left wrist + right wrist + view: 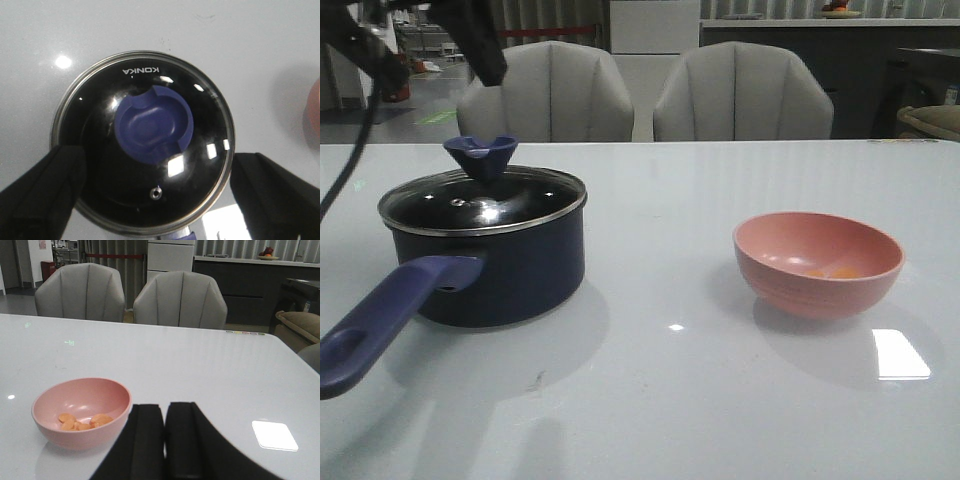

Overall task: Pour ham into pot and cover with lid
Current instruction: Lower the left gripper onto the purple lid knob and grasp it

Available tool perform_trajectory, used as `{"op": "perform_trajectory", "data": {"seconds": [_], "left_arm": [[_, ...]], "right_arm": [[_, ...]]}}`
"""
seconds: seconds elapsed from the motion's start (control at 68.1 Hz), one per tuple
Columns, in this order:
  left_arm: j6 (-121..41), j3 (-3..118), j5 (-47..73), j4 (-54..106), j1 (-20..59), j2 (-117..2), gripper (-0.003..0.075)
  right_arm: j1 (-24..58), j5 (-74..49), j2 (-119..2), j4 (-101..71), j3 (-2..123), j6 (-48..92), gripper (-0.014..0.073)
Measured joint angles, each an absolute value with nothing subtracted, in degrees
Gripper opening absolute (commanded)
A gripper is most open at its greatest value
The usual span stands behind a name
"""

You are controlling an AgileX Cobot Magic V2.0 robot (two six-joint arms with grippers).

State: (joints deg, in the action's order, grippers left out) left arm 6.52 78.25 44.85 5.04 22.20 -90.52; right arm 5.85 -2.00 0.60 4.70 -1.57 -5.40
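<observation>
1. The ham lies in the pink bowl on the tabletop, well apart from the pot, whose lid is on.
2. Risk: pouring before the lid is off would scatter ham over the glass.
3. The left gripper, spread open, hangs directly above the lid; the right gripper, clenched and empty, is held back short of the bowl.

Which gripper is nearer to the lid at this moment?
Left. The left gripper is open directly above the lid, which sits on the pot, one finger off each side of the rim. The right gripper is shut, held back short of the pink bowl.
</observation>
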Motion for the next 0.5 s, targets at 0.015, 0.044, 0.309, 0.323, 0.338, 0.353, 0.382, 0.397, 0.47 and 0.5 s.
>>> {"op": "perform_trajectory", "data": {"seconds": [0.015,0.044,0.309,0.323,0.338,0.353,0.382,0.397,0.47,0.5], "left_arm": [[7.55,79.48,45.63,4.11,22.62,-91.98,0.0638],[8.99,81.05,46.90,2.82,23.28,-93.34,0.0638],[17.79,91.78,55.50,-4.89,25.49,-103.04,0.0638],[17.93,92.14,55.77,-5.05,25.49,-103.43,0.0638],[18.04,92.47,56.04,-5.16,25.49,-103.78,0.0638],[18.04,92.79,56.26,-5.16,25.49,-103.95,0.0638],[18.30,93.38,56.54,-5.29,25.49,-104.81,0.0638],[18.50,93.64,56.65,-5.29,25.49,-105.11,0.0638],[19.79,94.74,57.05,-5.52,25.49,-106.49,0.0638],[20.21,95.09,57.18,-5.52,25.49,-106.91,0.0638]], "right_arm": [[5.85,-2.00,0.60,4.70,-1.57,-5.40,0.0167],[5.85,-2.00,0.60,4.70,-1.57,-5.40,0.0167],[5.85,-2.00,0.60,4.70,-1.57,-5.40,0.0167],[5.85,-2.00,0.60,4.70,-1.57,-5.40,0.0167],[5.85,-2.00,0.60,4.70,-1.57,-5.40,0.0167],[5.85,-2.00,0.60,4.70,-1.57,-5.40,0.0167],[5.85,-2.00,0.60,4.70,-1.57,-5.40,0.0167],[5.85,-2.00,0.60,4.70,-1.57,-5.40,0.0167],[5.85,-2.00,0.60,4.70,-1.57,-5.40,0.0167],[5.85,-2.00,0.60,4.70,-1.57,-5.40,0.0167]]}}
